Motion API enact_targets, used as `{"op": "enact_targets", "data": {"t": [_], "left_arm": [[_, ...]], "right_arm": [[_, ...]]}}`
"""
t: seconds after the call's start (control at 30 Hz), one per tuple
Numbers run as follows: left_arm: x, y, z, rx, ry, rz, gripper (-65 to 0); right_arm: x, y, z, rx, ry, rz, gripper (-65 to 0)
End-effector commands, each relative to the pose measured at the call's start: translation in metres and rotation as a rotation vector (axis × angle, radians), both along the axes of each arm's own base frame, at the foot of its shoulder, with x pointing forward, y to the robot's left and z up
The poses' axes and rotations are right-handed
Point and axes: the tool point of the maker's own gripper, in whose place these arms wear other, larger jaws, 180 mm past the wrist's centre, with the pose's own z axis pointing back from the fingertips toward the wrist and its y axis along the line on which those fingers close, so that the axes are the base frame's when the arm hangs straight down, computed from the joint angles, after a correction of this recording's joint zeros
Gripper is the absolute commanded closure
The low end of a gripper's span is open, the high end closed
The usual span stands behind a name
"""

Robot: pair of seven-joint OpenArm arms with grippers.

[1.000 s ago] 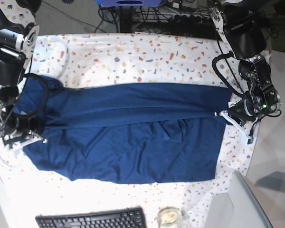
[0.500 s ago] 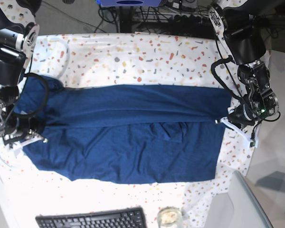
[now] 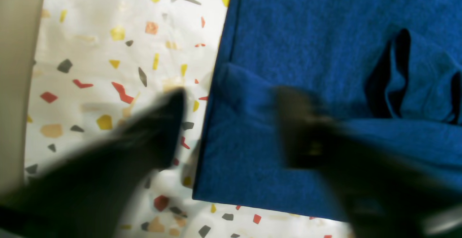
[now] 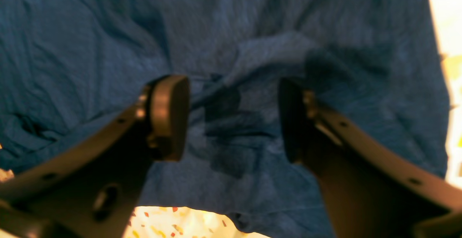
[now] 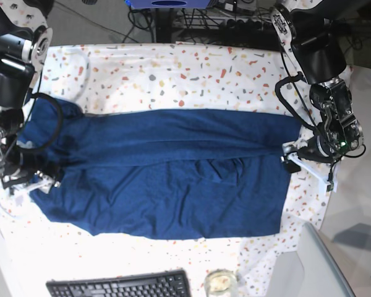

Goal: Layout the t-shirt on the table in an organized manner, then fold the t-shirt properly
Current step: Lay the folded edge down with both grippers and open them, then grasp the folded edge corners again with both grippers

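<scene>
Both pincers read open from the wrist cams, nothing held. Left gripper [image 3: 231, 126]: jaws spread, straddling the t-shirt [image 5: 167, 179] hem edge — one finger over the bare table [image 3: 108, 86], the other over the fabric, with a small fold of cloth between them. Right gripper [image 4: 232, 119]: jaws apart above a bunched wrinkle of shirt, cloth all around it. I see the shirt lying across the table between the two pincers, its far long edge folded over the middle.
</scene>
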Motion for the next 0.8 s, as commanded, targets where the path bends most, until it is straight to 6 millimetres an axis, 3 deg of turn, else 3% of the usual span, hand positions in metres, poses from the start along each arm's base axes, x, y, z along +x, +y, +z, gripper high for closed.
{"op": "enact_targets", "data": {"t": [0.0,0.03,0.1,0.2,0.37,0.43,0.57,0.67,0.77], "left_arm": [[0.018,0.001,0.020,-0.008,-0.078,0.007,-60.2],[0.020,-0.001,0.024,-0.030,-0.099,0.009,-65.0],[0.025,-0.006,0.034,-0.078,-0.147,0.012,-65.0],[0.013,-0.012,0.040,-0.138,-0.195,0.013,-65.0],[-0.041,-0.025,0.030,-0.208,-0.190,0.009,-65.0],[-0.068,-0.019,0.021,-0.213,-0.183,0.043,-65.0],[-0.109,0.012,0.013,-0.189,-0.231,0.175,-65.0],[-0.123,0.026,0.009,-0.176,-0.235,0.226,-65.0],[-0.130,0.027,-0.008,-0.199,-0.199,0.253,-65.0]], "right_arm": [[0.017,-0.010,0.027,-0.031,-0.091,-0.008,-40.8],[0.016,-0.008,0.032,-0.043,-0.115,-0.002,-42.2],[0.013,-0.010,0.050,-0.086,-0.174,0.007,-43.2],[0.005,-0.008,0.077,-0.146,-0.259,0.028,-43.2],[-0.034,-0.016,0.100,-0.226,-0.323,0.011,-43.2],[-0.052,-0.018,0.097,-0.231,-0.313,-0.015,-43.2],[-0.083,-0.020,0.090,-0.238,-0.295,-0.021,-43.2],[-0.100,-0.015,0.083,-0.245,-0.297,0.059,-43.2],[-0.113,-0.013,0.076,-0.237,-0.296,0.094,-43.2]]}}
